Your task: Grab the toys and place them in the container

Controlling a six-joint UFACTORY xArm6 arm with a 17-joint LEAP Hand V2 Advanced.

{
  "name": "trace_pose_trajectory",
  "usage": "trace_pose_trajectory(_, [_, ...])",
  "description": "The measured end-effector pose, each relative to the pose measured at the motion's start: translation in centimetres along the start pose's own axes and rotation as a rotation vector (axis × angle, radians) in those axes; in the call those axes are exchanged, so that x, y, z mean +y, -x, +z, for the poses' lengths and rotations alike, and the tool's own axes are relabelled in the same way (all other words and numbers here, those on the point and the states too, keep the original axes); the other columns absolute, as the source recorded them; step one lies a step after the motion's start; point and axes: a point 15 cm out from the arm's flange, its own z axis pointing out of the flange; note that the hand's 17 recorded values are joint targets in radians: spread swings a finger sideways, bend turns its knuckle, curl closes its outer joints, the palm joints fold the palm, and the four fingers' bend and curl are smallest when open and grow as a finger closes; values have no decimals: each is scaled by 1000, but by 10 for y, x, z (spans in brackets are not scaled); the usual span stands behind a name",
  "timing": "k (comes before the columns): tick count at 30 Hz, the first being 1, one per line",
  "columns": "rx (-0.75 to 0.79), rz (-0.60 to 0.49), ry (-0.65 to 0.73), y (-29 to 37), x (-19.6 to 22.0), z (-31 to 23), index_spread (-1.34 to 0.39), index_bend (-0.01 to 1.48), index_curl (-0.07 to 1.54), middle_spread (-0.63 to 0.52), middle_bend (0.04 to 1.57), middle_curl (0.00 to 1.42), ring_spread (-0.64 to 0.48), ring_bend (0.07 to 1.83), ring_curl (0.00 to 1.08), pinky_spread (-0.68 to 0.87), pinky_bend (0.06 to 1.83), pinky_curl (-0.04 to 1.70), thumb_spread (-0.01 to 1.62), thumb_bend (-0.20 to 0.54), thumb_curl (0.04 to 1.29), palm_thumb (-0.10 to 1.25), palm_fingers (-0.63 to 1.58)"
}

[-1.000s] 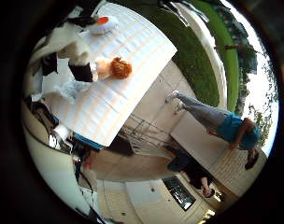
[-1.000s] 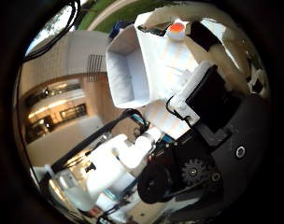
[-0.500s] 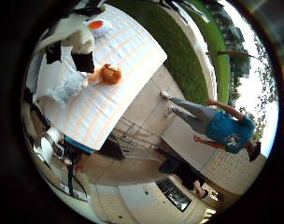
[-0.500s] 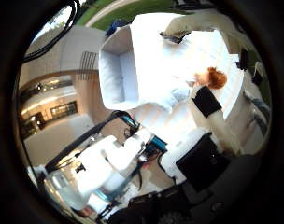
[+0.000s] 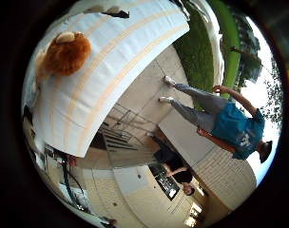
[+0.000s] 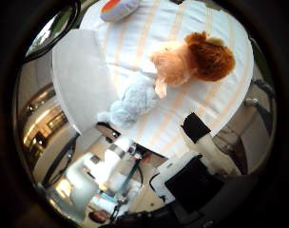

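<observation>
Since nothing sits in the hand yet, judged as approach step of a pick, w/ no toy seen in the container. Target prob. the doll: orange hair, grey-blue body, flat on the striped counter, filling much of thumb-side view, so close to palm. Taking doll's head as 12, container at approx 8 o'clock of its body, just beside the legs, maybe touching; can't tell. Rainbow toy at approx 10 o'clock, further along the counter, near the container's far end.

Hand: the part that shows reaches out straight over the counter edge near the doll, not curled, holding nothing; reads as open.

Next move, as a guess: bring palm down over doll's body, curl round the soft torso rather than the hair, lift clear, then carry toward 8 o'clock & drop over the container rim. Short trip, but rim close to legs, so care not to nudge it.

Vs 0.5 s ago: both views shifted as a whole, i.e. camera moved, not the toys. Doll much larger now in both views, so palm nearer to it. Doll, rainbow toy & container lie same way relative to each other.
</observation>
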Motion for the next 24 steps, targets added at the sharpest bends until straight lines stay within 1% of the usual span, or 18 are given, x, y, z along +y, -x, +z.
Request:
trace_pose_trajectory(2, [16, 6, 34, 0, -9, 13, -235, 152, 245, 101, 153, 397, 257, 306, 339, 401, 443, 224, 1033, -35, 365, 722, -94])
trace_pose_trajectory(5, [14, -1, 47, 2, -17, 26, -231, 149, 241, 102, 155, 384, 260, 294, 334, 402, 422, 222, 1027, -32, 359, 725, -89])
trace_pose_trajectory(9, [28, -18, 82, 12, -22, 49, -200, 169, 248, 74, 185, 379, 255, 267, 328, 400, 379, 216, 1023, -27, 356, 744, -25])
trace_pose_trajectory(14, [34, -32, 99, 21, -23, 65, -136, 187, 263, 2, 238, 396, 217, 287, 327, 379, 357, 206, 1016, -24, 357, 768, 174])
trace_pose_trajectory(15, [38, -33, 94, 23, -25, 68, -143, 159, 257, -24, 282, 415, 192, 359, 349, 358, 400, 213, 1014, -18, 360, 788, 342])
trace_pose_trajectory(16, [41, -32, 91, 25, -26, 69, -147, 147, 244, -33, 279, 413, 181, 360, 336, 353, 399, 200, 1016, -17, 362, 795, 358])
trace_pose_trajectory(18, [44, -35, 87, 27, -23, 70, -188, 86, 208, -71, 389, 469, 152, 582, 411, 300, 430, 216, 1017, -19, 367, 820, 537])
trace_pose_trajectory(19, [46, -33, 82, 27, -22, 70, -213, 67, 180, -91, 462, 506, 134, 707, 456, 281, 435, 219, 1015, -20, 370, 832, 586])
trace_pose_trajectory(20, [50, -32, 76, 27, -21, 68, -234, 65, 163, -103, 511, 533, 124, 797, 494, 279, 437, 221, 1019, -19, 372, 837, 626])
trace_pose_trajectory(21, [56, -30, 64, 26, -18, 64, -284, 74, 113, -135, 604, 594, 96, 983, 570, 266, 488, 236, 1022, -21, 376, 848, 675])
trace_pose_trajectory(22, [62, -28, 51, 25, -16, 60, -298, 93, 100, -145, 633, 615, 84, 1030, 592, 263, 501, 238, 1023, -21, 378, 852, 689])
trace_pose_trajectory(24, [74, -18, 28, 24, -7, 49, -361, 177, 64, -186, 728, 695, 44, 1170, 671, 258, 634, 273, 1024, -22, 385, 864, 801])
